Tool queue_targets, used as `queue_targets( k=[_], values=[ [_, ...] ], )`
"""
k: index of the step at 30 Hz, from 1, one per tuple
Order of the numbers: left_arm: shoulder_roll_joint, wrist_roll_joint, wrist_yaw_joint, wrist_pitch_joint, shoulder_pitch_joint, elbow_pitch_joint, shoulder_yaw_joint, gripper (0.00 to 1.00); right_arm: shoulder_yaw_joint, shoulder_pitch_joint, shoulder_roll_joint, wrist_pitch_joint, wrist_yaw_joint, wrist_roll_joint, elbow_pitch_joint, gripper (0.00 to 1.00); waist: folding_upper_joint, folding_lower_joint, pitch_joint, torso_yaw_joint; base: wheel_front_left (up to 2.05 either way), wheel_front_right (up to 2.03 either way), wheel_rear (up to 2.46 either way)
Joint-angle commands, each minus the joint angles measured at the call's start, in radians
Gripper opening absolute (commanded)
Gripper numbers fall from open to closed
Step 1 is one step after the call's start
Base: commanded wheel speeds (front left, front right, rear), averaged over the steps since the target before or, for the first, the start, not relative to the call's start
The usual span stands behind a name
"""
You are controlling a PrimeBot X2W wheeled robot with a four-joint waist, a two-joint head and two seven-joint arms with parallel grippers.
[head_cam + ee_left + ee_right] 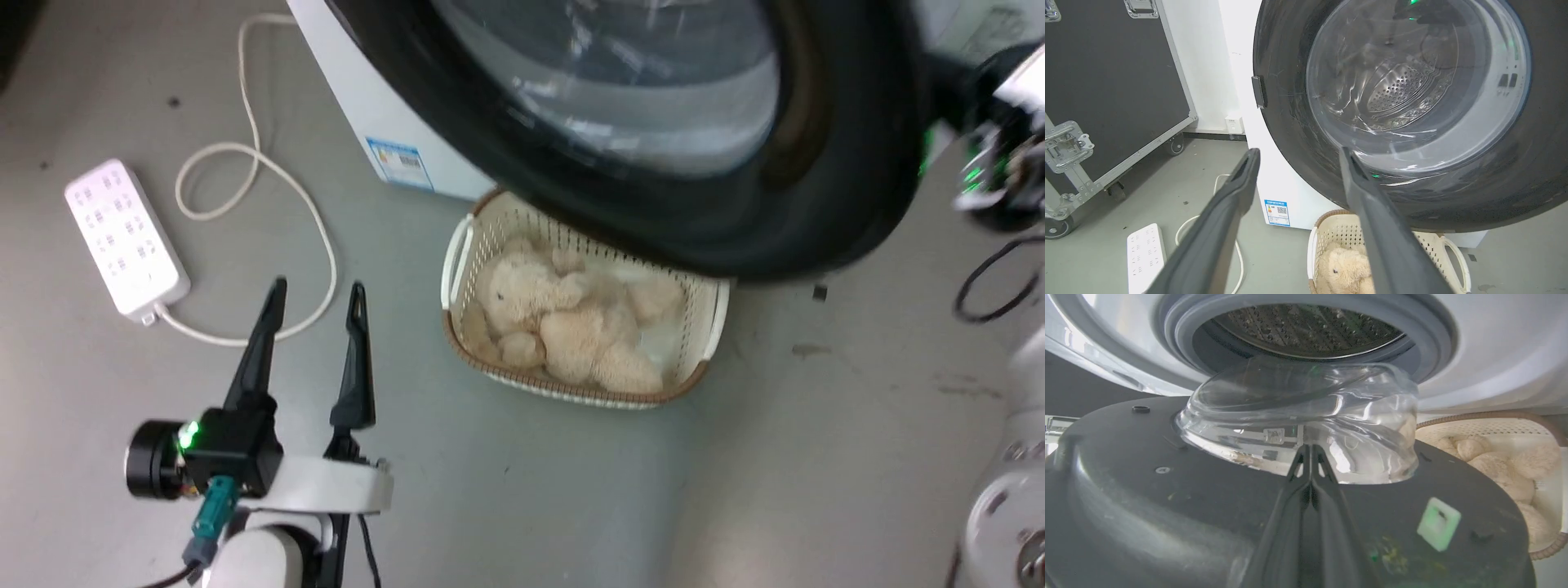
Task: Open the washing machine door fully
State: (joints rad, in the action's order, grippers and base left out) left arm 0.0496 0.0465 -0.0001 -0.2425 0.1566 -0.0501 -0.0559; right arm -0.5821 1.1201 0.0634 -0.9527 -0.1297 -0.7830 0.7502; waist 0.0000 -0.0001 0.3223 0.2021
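Head view: the washing machine door [816,163] stands swung out over a basket [457,261]. Left wrist view: the left gripper [1299,150] has its 2 fingers wide apart, holding nothing. Right wrist view: the right gripper [1310,451] has its fingers pressed together, tips just beside the door's glass bowl.

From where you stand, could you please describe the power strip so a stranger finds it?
Start at the white washing machine; on the grey floor to its left, at the end of a looping cream cable, lies the power strip. It is the flat white block dotted with socket holes, unlike the woven basket holding a plush toy.
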Motion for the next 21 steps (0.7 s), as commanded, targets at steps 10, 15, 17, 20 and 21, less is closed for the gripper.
queue_targets(
  k=[10, 15, 17, 20, 21],
  values=[
    [0.001, -0.018, -0.012, -0.019, -0.1, 0.039, -0.038, 1.0, 0.267, -0.269, -0.013, -0.04, -0.001, -0.33, 0.005, 0.0, 0.0, 0.0001, -0.137, -0.004, 0.0, 0.0, 0.0],
    [0.001, -0.024, -0.015, -0.019, -0.139, 0.043, -0.052, 1.0, 0.45, -0.407, -0.013, -0.017, -0.001, -0.478, -0.048, 0.0, 0.0, 0.0001, -0.177, -0.002, 0.0, 0.0, 0.0],
    [0.002, -0.026, -0.017, -0.019, -0.154, 0.045, -0.056, 1.0, 0.527, -0.453, -0.013, -0.001, -0.001, -0.539, -0.075, 0.0, 0.0, 0.0001, -0.189, 0.0, 0.0, 0.0, 0.0],
    [0.003, -0.026, -0.019, -0.019, -0.172, 0.047, -0.06, 1.0, 0.64, -0.508, -0.013, 0.03, -0.001, -0.63, -0.12, 0.0, 0.0, 0.0001, -0.203, 0.004, 0.0, 0.0, 0.0],
    [0.003, -0.025, -0.019, -0.019, -0.177, 0.048, -0.061, 1.0, 0.677, -0.523, -0.013, 0.042, -0.001, -0.655, -0.135, 0.0, 0.0, 0.0001, -0.205, 0.005, 0.0, 0.0, 0.0]
  ],
)
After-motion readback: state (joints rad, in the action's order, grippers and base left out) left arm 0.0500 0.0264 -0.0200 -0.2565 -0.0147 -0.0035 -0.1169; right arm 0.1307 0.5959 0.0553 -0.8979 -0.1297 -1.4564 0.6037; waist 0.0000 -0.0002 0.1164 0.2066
